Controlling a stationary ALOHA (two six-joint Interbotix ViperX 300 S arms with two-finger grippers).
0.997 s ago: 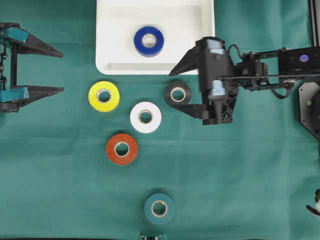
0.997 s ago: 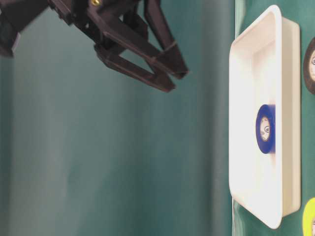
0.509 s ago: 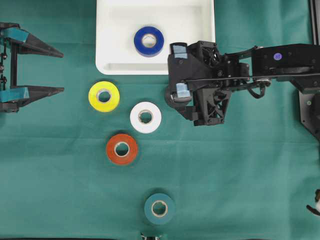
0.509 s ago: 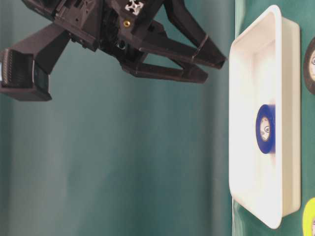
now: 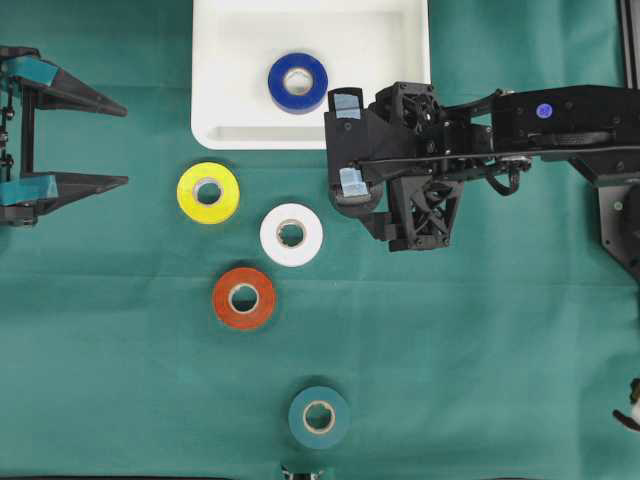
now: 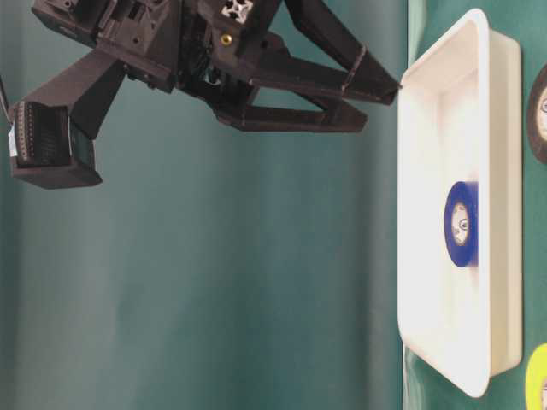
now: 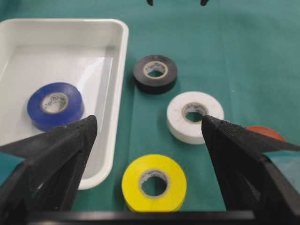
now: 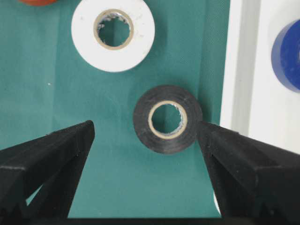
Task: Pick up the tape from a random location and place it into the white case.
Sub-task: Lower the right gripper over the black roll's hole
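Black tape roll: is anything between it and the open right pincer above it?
Nothing visible. In the right wrist view the black tape roll lies flat on the green cloth, framed by the open right pincer; the white roll and white case sit off to the sides.

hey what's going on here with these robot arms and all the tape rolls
The right gripper hangs open over the black tape roll, which lies on the green cloth beside the white case. It holds nothing. A blue roll already sits in the case. The left gripper waits open at the side.
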